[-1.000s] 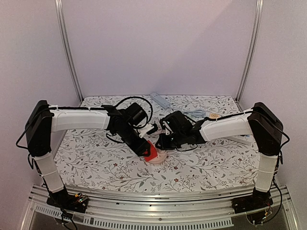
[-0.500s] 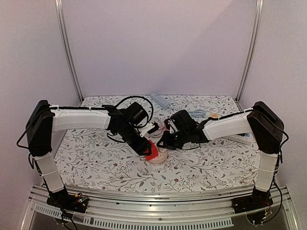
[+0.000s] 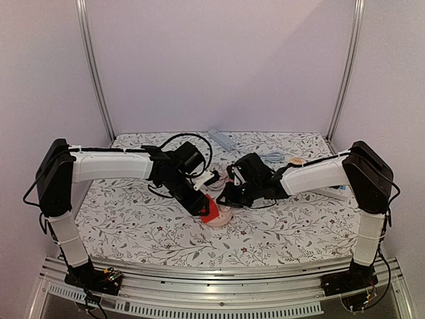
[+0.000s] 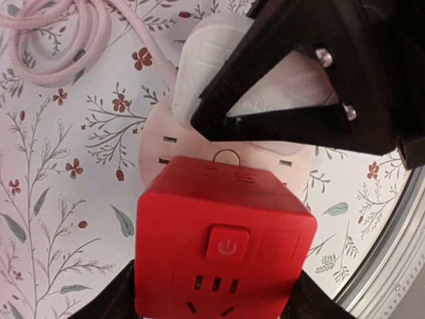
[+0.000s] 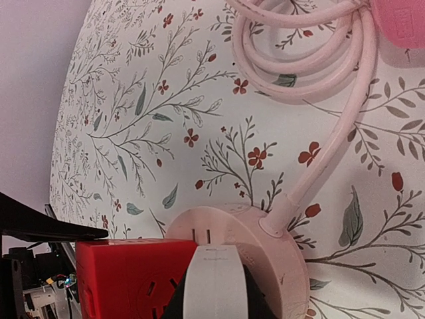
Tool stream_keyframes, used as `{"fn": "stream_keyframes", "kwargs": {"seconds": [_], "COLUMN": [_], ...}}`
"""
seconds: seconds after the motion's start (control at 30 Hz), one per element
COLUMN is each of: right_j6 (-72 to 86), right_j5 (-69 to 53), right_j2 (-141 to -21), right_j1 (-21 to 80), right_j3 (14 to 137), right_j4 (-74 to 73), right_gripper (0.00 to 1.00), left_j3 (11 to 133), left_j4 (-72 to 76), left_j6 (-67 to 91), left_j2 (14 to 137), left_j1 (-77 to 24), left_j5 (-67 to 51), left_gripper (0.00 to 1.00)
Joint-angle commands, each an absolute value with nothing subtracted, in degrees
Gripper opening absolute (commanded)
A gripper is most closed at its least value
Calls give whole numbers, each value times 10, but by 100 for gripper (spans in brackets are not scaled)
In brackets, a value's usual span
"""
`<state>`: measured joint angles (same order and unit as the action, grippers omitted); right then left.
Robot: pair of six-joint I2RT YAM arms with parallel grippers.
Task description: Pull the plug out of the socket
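Tightly beside plug (image 4: pixel 199 60): red cube (image 4: pixel 222 246); coiled cable (image 5: pixel 305 53) near.

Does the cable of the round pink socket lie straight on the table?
No, the pink cable runs from the round socket into several loops on the table.

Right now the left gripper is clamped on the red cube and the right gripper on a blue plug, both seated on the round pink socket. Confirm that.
Not quite: the plug is white, not blue, as the right wrist view shows. Corrected: the left gripper is clamped on the red cube and the right gripper on a white plug, both seated on the round pink socket.
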<state>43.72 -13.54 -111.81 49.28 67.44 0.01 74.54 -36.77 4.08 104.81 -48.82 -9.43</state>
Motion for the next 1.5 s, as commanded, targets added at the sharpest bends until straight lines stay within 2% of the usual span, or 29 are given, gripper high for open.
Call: {"fn": "stream_keyframes", "kwargs": {"seconds": [0.0, 0.27, 0.53, 0.97, 1.47], "right_j6": [400, 337, 346, 469, 427], "right_j5": [-123, -53, -38, -123, -129], "right_j2": [-1091, -1080, -1077, -1070, -1054], "right_j1": [534, 554, 552, 510, 510], "right_j3": [699, 714, 712, 676, 669], "right_j4": [-36, -113, -118, -34, -36], "right_gripper": [0, 0, 0, 0, 0], "left_j3": [742, 742, 742, 744, 751], "left_j4": [-368, -368, -368, -371, -374], "left_j6": [59, 60, 61, 61, 61], "left_j2": [1077, 1077, 1081, 1083, 1082], "left_j1": [-496, -493, -492, -492, -488], "left_j5": [-99, -98, -99, -95, -92], "left_gripper": [39, 38, 38, 38, 37]}}
